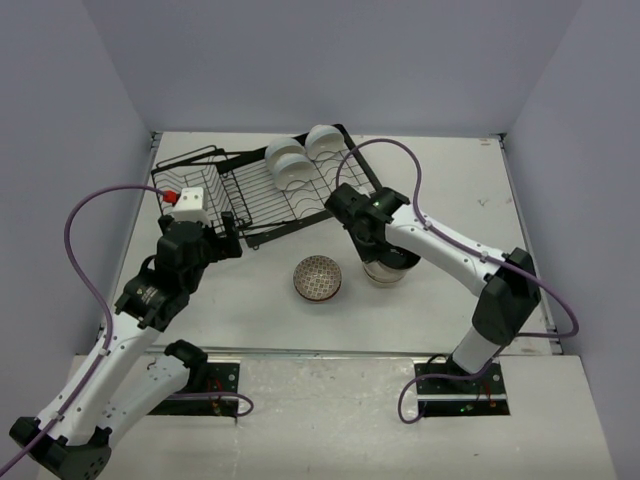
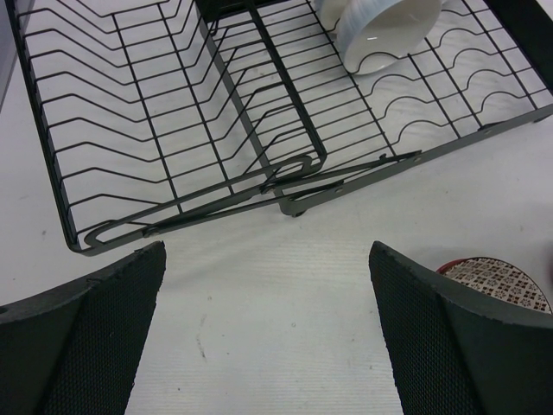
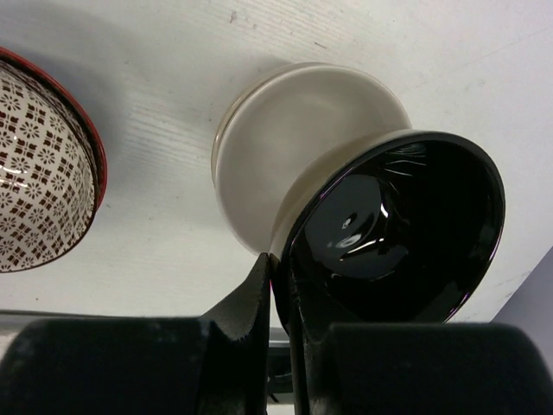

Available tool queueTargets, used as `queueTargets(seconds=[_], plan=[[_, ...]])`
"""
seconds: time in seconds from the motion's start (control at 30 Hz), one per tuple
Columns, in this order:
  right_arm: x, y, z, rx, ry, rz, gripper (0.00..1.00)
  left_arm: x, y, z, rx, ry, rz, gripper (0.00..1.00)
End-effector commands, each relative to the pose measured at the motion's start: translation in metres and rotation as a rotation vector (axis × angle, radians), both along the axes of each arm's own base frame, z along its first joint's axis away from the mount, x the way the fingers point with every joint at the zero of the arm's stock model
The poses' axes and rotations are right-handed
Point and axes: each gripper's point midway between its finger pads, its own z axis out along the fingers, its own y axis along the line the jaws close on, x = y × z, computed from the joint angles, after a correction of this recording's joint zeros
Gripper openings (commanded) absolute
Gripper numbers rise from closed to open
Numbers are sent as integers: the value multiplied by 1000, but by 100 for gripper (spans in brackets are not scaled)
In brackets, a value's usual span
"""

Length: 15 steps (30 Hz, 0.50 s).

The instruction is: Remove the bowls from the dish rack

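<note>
Right gripper (image 3: 278, 270): jaws together, pinched on the near rim of a tan bowl with a glossy dark inside (image 3: 397, 233). You hold it tipped, mouth toward the wrist camera, directly over a cream bowl (image 3: 285, 156) that stands on the worktop (image 3: 173, 52). Whether the two bowls already touch cannot be told from either view. Just beside them, toward the left arm, the red-rimmed patterned bowl (image 3: 39, 164) sits upright on the worktop, clear of the rack. Left gripper (image 2: 268, 251): jaws wide apart, holding nothing, hovering high over bare worktop just in front of the near edge of the dish rack (image 1: 255, 195). Rack contents: about three white bowls (image 1: 290, 165) stand on edge in the divider section at the far side; the basket section nearest the left gripper shows no bowl in the left wrist view. Step in hand, as judged: set-down of the dark-inside bowl onto the unloaded stack, task roughly midway. Next move calls for you to level the bowl, lower it until it seats in the cream one, then part the jaws and lift straight off the rim. Risk: releasing while tipped could let it slide off or knock the patterned bowl. After that, the white bowls are left to fetch.
</note>
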Motion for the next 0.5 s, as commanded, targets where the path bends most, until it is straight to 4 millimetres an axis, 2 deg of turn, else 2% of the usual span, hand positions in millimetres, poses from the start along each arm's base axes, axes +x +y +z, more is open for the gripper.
queueTargets(seconds=[0.0, 0.2, 0.47], plan=[[17, 2, 9, -23, -85, 13, 0, 4, -1, 10, -9, -42, -11, 100], [19, 6, -11, -42, -56, -1, 0, 3, -1, 11, -13, -48, -13, 100], [20, 8, -24, -61, -44, -26, 0, 2, -2, 11, -16, -49, -17, 100]])
